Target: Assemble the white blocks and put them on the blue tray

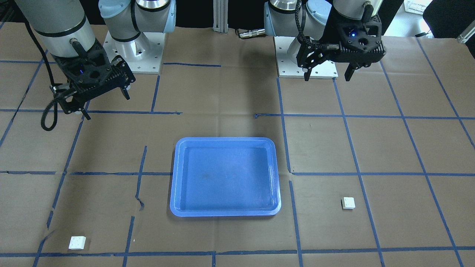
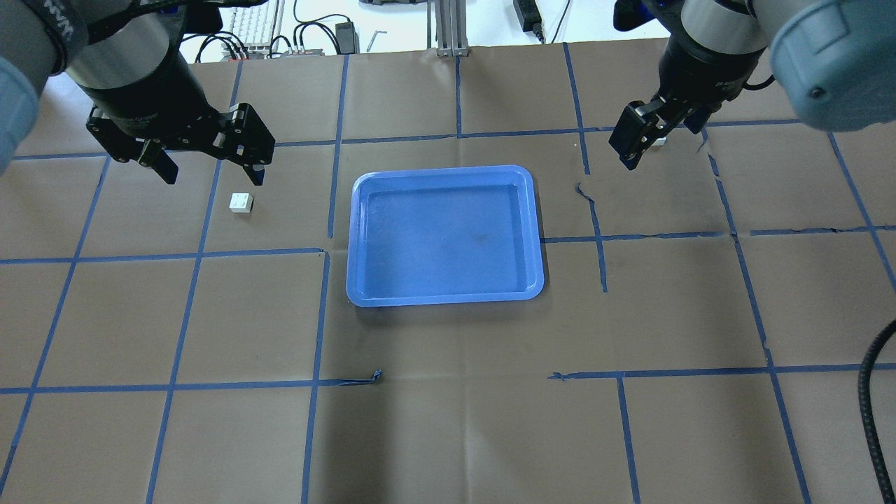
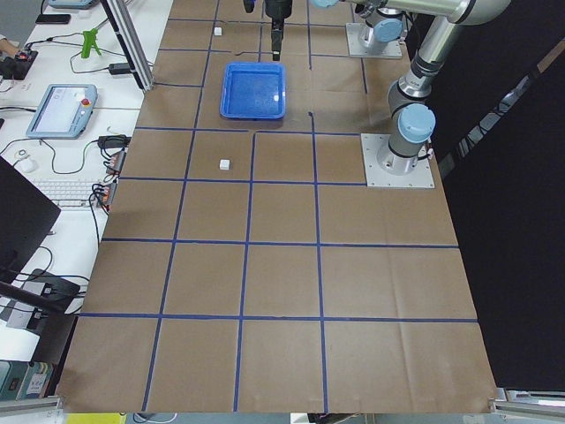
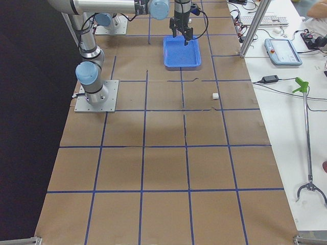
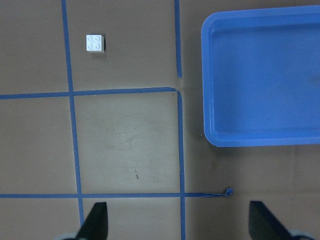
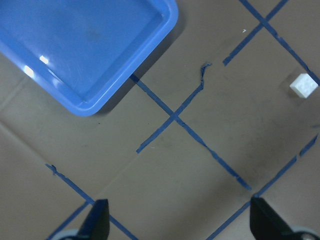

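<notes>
The blue tray (image 1: 226, 140) lies empty at the table's middle, also in the overhead view (image 2: 441, 171). One white block (image 2: 241, 202) lies left of the tray, just below my left gripper (image 2: 213, 168), which is open and empty above the table. The left wrist view shows this block (image 5: 95, 43) and the tray (image 5: 206, 75) ahead of the open fingertips (image 5: 97, 220). The other white block (image 1: 77, 242) lies on my right side, mostly hidden in the overhead view behind my right gripper (image 2: 661, 133), which is open and empty. It also shows in the right wrist view (image 6: 303, 84).
Brown paper with blue tape grid lines covers the table. The two arm bases (image 1: 133, 55) (image 1: 308, 63) stand at the robot's edge. A black cable (image 2: 875, 392) hangs at the right. A desk with a keyboard (image 3: 75, 190) lies beyond the far edge.
</notes>
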{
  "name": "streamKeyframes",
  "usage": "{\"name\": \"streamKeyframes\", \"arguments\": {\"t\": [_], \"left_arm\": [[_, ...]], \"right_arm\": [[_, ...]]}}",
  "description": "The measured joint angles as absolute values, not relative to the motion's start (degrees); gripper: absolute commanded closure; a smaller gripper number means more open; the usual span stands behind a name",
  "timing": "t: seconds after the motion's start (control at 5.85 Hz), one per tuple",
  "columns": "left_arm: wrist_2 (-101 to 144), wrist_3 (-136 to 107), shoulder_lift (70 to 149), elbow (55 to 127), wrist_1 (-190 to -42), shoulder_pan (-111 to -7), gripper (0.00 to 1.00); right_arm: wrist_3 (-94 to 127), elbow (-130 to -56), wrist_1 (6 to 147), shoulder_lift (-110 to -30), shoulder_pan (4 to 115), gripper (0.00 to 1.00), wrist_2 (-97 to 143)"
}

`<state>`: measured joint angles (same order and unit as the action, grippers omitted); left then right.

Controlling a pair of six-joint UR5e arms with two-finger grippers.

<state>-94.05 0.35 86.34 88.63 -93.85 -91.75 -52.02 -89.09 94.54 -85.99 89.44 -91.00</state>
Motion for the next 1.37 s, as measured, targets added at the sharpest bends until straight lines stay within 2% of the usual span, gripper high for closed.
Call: {"name": "streamKeyframes", "arguments": {"t": [0.51, 1.03, 1.37], "left_arm": [[-94.00, 0.35, 86.37, 88.90, -93.78, -91.85, 0.00], [-94.10, 0.35, 86.31, 89.10, -93.70, -91.84, 0.00], [-94.23, 0.35, 86.24, 89.37, -93.53, -91.83, 0.00]], "right_arm": [[-87.22, -86.94, 100.89, -80.27, 81.35, 0.00, -90.58], [-103.13, -70.50, 100.31, -66.09, 76.88, 0.00, -87.61], [-107.24, -64.54, 96.75, -58.94, 73.34, 0.00, -80.88]]}}
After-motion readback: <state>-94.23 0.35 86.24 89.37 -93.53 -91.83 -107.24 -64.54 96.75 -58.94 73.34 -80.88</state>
